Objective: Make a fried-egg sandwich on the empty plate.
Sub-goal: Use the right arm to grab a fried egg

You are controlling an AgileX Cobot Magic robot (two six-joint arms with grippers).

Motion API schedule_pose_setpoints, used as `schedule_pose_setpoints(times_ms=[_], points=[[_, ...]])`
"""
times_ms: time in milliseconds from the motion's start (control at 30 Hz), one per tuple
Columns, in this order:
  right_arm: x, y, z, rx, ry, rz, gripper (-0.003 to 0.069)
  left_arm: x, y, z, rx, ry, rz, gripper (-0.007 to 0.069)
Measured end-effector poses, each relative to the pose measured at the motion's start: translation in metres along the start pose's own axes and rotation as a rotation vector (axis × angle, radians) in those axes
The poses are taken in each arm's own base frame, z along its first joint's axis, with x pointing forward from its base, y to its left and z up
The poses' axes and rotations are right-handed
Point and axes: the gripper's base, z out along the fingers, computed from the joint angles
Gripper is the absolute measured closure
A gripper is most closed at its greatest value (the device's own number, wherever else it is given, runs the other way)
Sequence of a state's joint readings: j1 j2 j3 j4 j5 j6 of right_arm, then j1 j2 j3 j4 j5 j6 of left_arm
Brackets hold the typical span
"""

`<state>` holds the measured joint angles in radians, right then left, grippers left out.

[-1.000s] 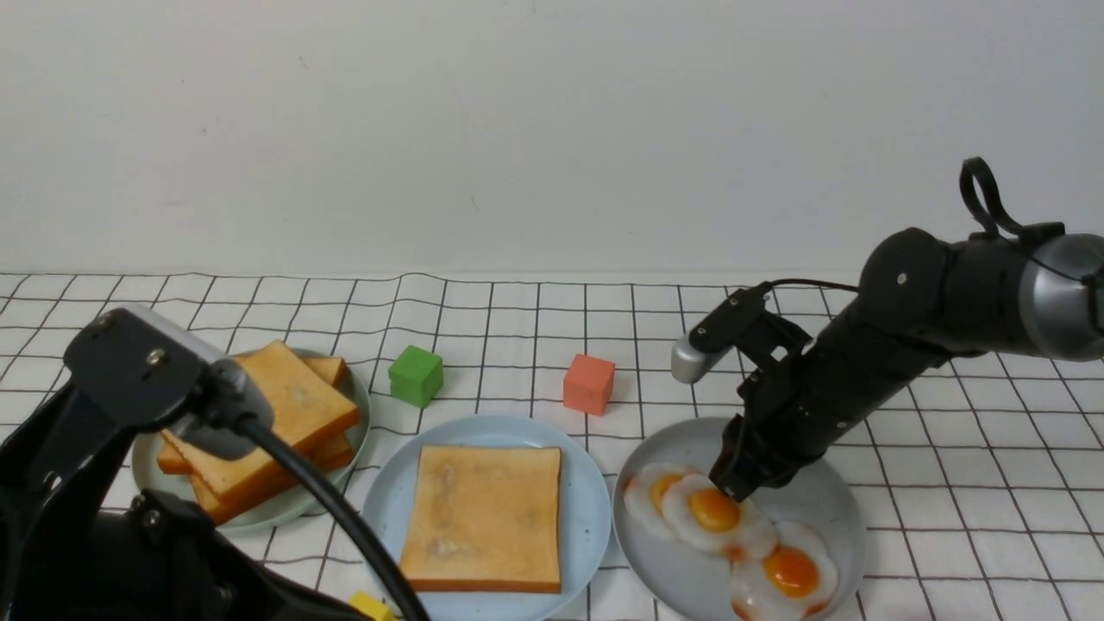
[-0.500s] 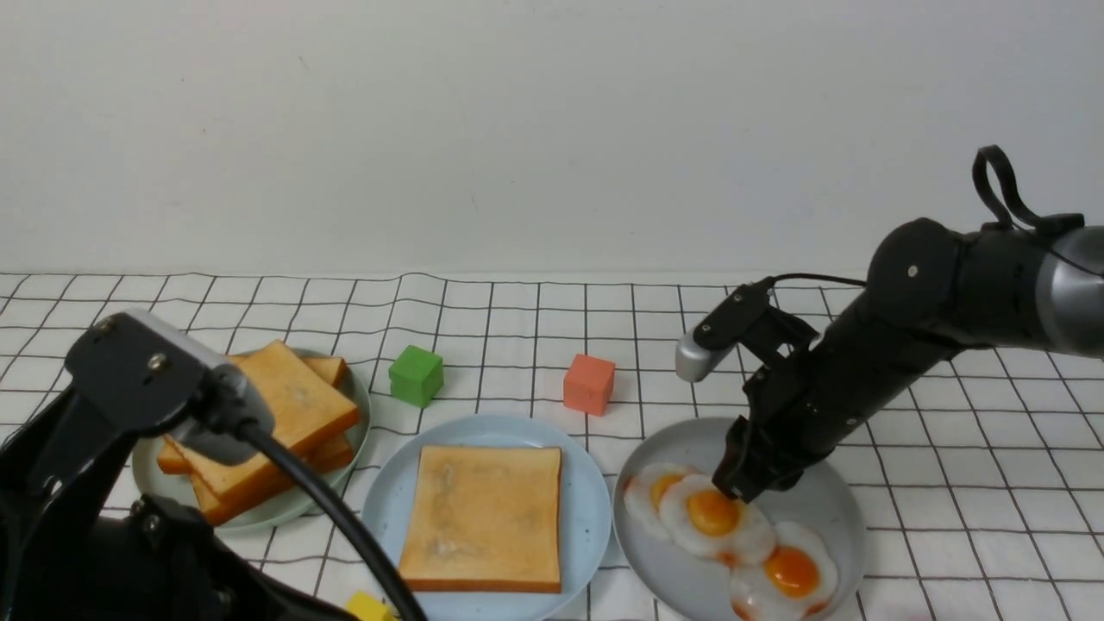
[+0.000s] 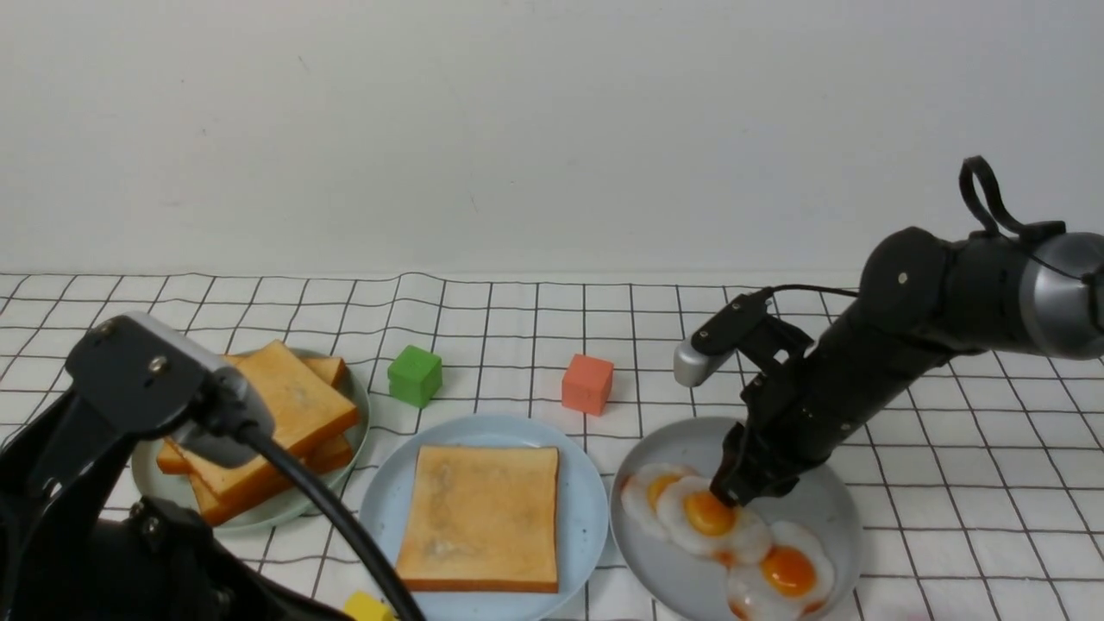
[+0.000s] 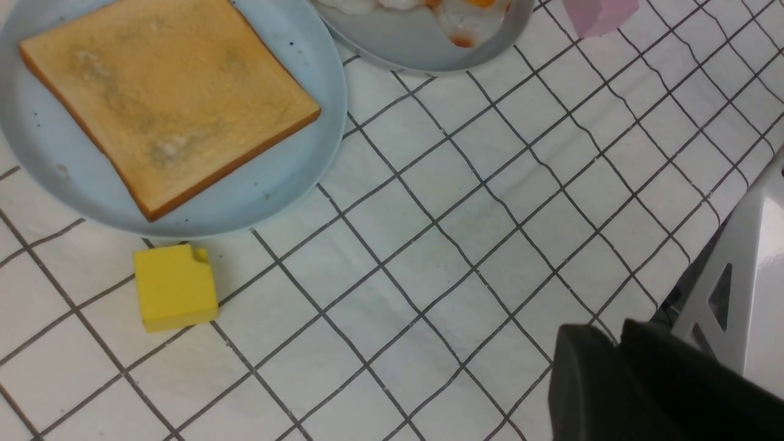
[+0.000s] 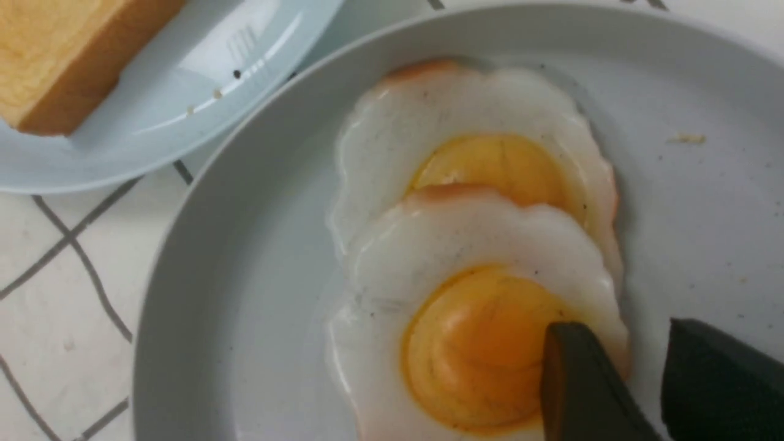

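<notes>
My right claw (image 3: 723,498) is open at 1 o'clock on the middle egg (image 3: 700,528), which overlaps the left egg (image 3: 647,493) at 10 o'clock, so I might drag both up.

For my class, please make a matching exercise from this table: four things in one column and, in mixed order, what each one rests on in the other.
Column A
1. single toast slice
2. fried eggs
3. toast pile
4. yellow cube

Column B
a. grey plate
b. checked cloth
c. light blue plate
d. pale green plate

Pairs: 1-c, 2-a, 3-d, 4-b
</notes>
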<state>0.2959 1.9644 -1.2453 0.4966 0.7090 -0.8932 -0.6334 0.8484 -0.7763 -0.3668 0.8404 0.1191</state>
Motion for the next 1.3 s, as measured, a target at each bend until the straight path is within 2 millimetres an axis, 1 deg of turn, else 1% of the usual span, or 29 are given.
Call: schedule_pose_setpoints(times_ms=[67, 167, 200, 333, 400, 933, 1133, 1300], points=[[0.000, 0.000, 0.000, -0.006, 0.000, 0.005, 0.0431, 0.000, 0.000, 0.000, 0.000, 0.000, 0.000, 0.0533], [0.000, 0.000, 0.000, -0.013, 0.003, 0.009, 0.0482, 0.000, 0.000, 0.000, 0.000, 0.000, 0.000, 0.0533], [0.000, 0.000, 0.000, -0.014, 0.003, 0.010, 0.0487, 0.000, 0.000, 0.000, 0.000, 0.000, 0.000, 0.0533], [0.002, -0.003, 0.005, -0.006, 0.011, 0.007, 0.0629, 0.000, 0.000, 0.000, 0.000, 0.000, 0.000, 0.0526], [0.002, -0.003, 0.005, -0.005, 0.010, 0.009, 0.0664, 0.000, 0.000, 0.000, 0.001, 0.000, 0.001, 0.0523], [0.001, -0.003, 0.003, -0.001, 0.007, 0.005, 0.0670, 0.000, 0.000, 0.000, 0.003, 0.000, -0.001, 0.0515], [0.002, 0.003, -0.007, -0.010, 0.013, -0.013, 0.0671, 0.000, 0.000, 0.000, 0.003, 0.000, -0.001, 0.0515], [-0.002, 0.007, -0.020, -0.004, -0.006, -0.029, 0.0671, 0.000, 0.000, 0.000, 0.002, -0.006, -0.001, 0.0515]])
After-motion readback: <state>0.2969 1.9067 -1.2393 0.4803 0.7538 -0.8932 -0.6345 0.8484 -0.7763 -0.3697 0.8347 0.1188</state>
